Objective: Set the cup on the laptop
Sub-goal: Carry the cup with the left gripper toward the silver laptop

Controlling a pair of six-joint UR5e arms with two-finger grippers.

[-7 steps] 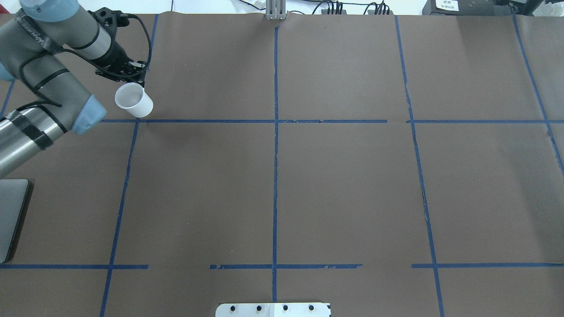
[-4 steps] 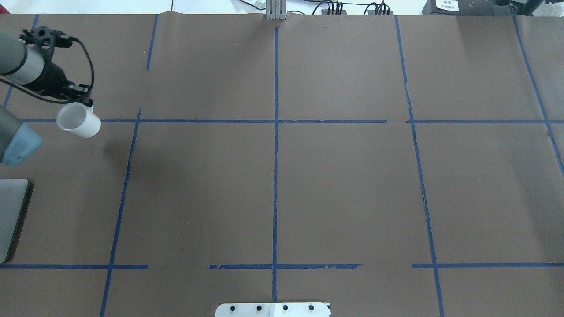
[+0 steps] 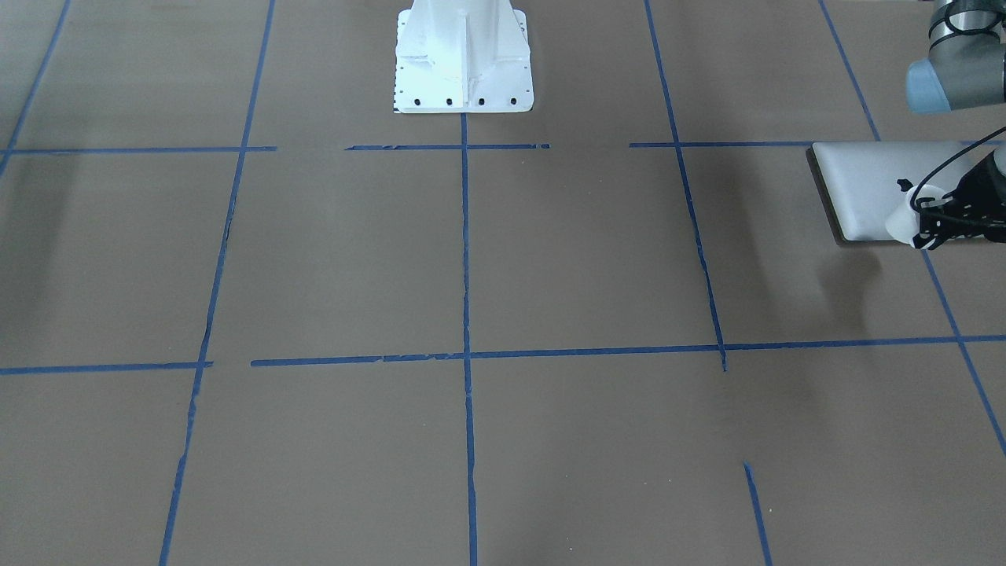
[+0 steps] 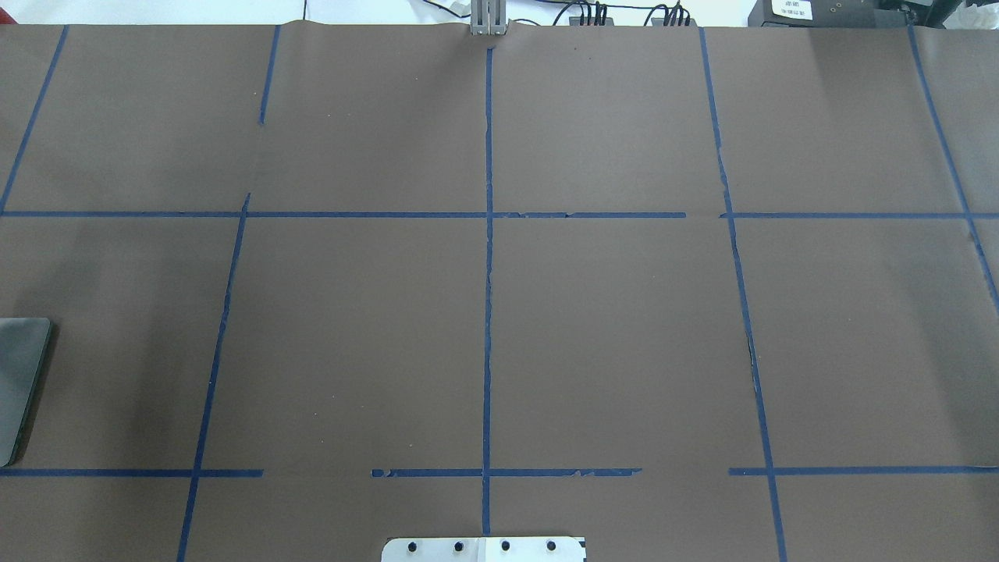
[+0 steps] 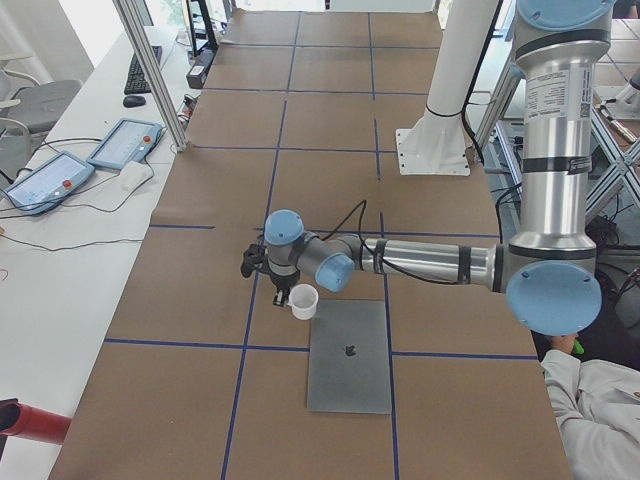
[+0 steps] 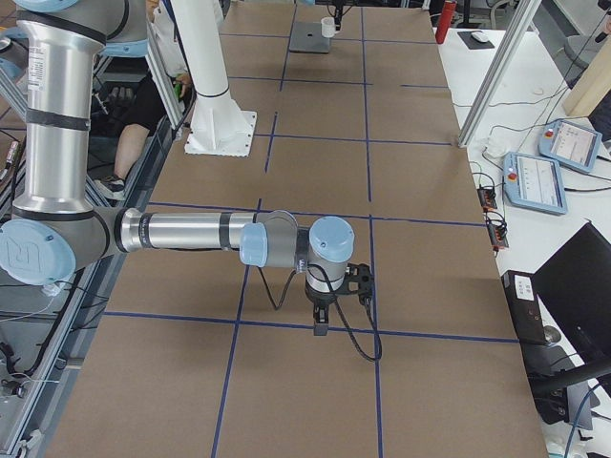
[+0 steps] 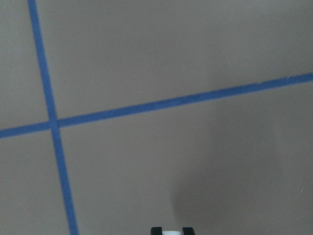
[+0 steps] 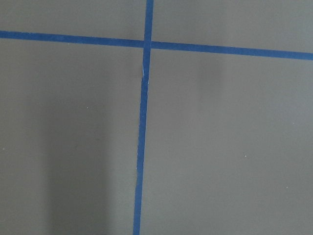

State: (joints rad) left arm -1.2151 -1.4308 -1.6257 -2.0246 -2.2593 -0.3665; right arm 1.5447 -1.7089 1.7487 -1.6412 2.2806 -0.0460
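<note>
- The small white teacup (image 5: 304, 301) hangs in the air, pinched by the left arm's black two-finger end effector (image 5: 288, 294).
- In the left wrist view only a sliver of the cup's white rim shows at the bottom edge, between two black fingertips (image 7: 156, 230).
- The flat silver-grey laptop (image 5: 349, 380) lies closed on the brown paper-covered surface (image 4: 609, 328), at the robot's left end of it. A small black logo (image 5: 350, 351) sits at the centre of its lid.
- In the left side view the cup is just beside the laptop's far corner on the side away from the robot, and it does not rest on the lid.
- From across the table the cup overlaps the laptop's edge, and a soft shadow falls on the paper just off that edge.
- The left arm reaches out low and nearly level across the surface towards the cup.
- The right arm's end effector (image 6: 320, 324) points straight down over a crossing of blue tape lines (image 4: 488, 312), well apart from the cup and laptop. Whether its fingers are spread or pressed together cannot be told.
- The robot's white base mount (image 3: 462, 55) stands at the middle of the surface's robot-side edge.
</note>
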